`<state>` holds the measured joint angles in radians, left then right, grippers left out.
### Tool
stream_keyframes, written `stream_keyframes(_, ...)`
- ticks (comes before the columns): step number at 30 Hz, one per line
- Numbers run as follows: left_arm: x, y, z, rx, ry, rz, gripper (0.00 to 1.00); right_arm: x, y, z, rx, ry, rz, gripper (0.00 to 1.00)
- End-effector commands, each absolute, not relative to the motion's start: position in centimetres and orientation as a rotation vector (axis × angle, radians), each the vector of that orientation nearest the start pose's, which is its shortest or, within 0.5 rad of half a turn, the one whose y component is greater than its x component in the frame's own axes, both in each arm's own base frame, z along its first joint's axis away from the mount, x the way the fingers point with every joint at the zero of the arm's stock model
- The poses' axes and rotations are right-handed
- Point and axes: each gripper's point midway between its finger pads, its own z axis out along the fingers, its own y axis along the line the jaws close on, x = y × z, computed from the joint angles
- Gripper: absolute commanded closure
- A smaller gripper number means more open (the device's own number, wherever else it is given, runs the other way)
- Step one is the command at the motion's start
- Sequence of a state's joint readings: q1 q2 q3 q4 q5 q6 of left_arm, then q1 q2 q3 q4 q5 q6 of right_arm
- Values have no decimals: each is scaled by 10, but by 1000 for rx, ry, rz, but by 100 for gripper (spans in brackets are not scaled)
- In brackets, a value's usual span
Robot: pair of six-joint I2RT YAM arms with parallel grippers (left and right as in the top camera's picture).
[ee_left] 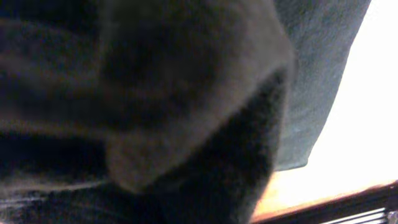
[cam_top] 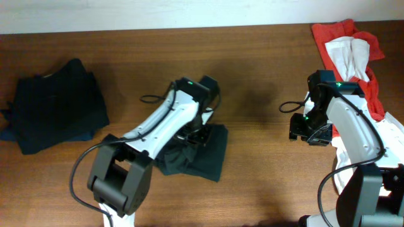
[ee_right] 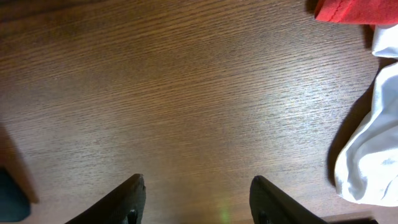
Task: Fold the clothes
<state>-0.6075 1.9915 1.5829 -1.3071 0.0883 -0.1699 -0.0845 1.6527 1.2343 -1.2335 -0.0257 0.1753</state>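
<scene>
A crumpled dark garment (cam_top: 203, 159) lies at the table's middle. My left gripper (cam_top: 197, 133) is above its upper edge and is shut. In the left wrist view blurred dark fabric (ee_left: 186, 93) fills nearly the whole picture and hides the fingers. A folded stack of black clothes (cam_top: 53, 107) rests at the far left. Red cloth (cam_top: 333, 31) and a white garment (cam_top: 351, 53) are heaped at the back right. My right gripper (cam_top: 309, 129) (ee_right: 196, 180) hovers open over bare wood, with nothing between its fingers.
The wooden table (cam_top: 265, 75) runs the full width. White cloth (ee_right: 373, 155) and a red corner (ee_right: 348, 9) lie just right of the right gripper. More white fabric (cam_top: 341, 161) sits by the right arm's base.
</scene>
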Motion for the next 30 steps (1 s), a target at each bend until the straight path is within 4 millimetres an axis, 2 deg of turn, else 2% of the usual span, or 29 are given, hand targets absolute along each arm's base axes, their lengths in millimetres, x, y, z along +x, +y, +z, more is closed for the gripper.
stream_keyframes(1,269,-222,67,732,3203,-56,63,272,-22,91,410,3179,19,42)
stream_keyframes(3,269,-229,71,735,3197,-106,59,272,-20,91,408,3180,31,37)
stream_keyframes(4,271,-237,80,723,3192,-190,59,273,-17,91,407,3178,55,34)
stream_keyframes(7,300,-245,122,662,3079,-305,58,275,-3,92,347,3176,190,31)
stream_keyframes(8,315,-243,143,648,3013,-335,58,276,6,94,288,3174,275,31)
stream_keyframes(9,338,-230,175,578,2918,-339,58,277,18,96,225,3165,387,31)
stream_keyframes(11,356,-213,201,495,2848,-330,57,277,28,99,181,3155,470,31)
stream_keyframes(12,366,-198,215,435,2811,-322,57,278,37,101,135,3141,535,31)
stream_keyframes(13,371,-185,225,386,2788,-320,55,278,49,104,66,3121,614,31)
stream_keyframes(14,378,-164,234,309,2772,-315,52,279,63,107,-19,3097,682,32)
stream_keyframes(15,381,-149,236,259,2775,-308,50,280,72,108,-76,3080,714,31)
stream_keyframes(17,386,-116,232,145,2807,-283,48,285,93,109,-196,3041,719,31)
stream_keyframes(18,387,-106,228,108,2822,-276,47,288,100,109,-238,3023,716,30)
stream_keyframes(22,385,-79,203,-4,2886,-285,44,302,152,112,-441,2901,715,25)
stream_keyframes(24,382,-75,189,-27,2912,-300,44,305,177,113,-550,2835,719,24)
stream_keyframes(26,378,-78,164,-32,2944,-346,44,309,201,113,-651,2766,690,24)
stream_keyframes(30,367,-94,114,-22,2979,-489,44,323,221,99,-651,2729,504,23)
